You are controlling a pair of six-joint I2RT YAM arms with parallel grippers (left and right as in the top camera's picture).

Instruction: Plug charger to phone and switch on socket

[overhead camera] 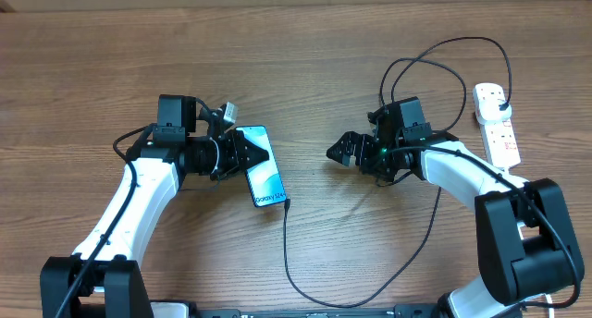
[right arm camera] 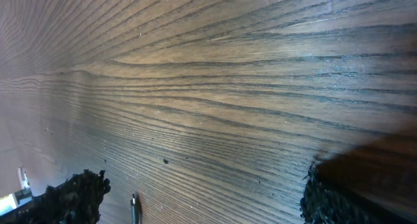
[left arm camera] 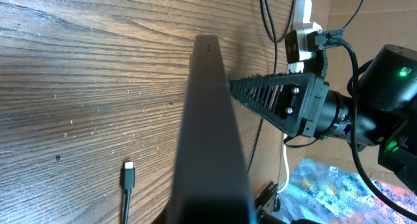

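Currently clamps the left tool [overhead camera: 239, 157] shut on the phone [overhead camera: 264, 172], gripping along one long side near the upper end. Has the phone left of centre on the tabletop [overhead camera: 92, 59], light screen up, slanted, "Galaxy" lettering at the near end; cannot tell whether lifted off the wood or resting on it. Sees it edge-on from the left wrist as a dark bar down the middle of the view. Holds the right tool [overhead camera: 339, 152] wide open with nothing in it, over the wood between the phone and the socket [overhead camera: 496, 124]. Places the socket at the far right, white, lying roughly lengthwise away from the robot. Shows the charger [overhead camera: 285, 258] not plugged into the phone: connector tip [left arm camera: 129, 176] flat on the tabletop just beside the phone's near end. Traces the thin black cable from there toward the near edge, round to the right, then up in loops to the socket's far end.
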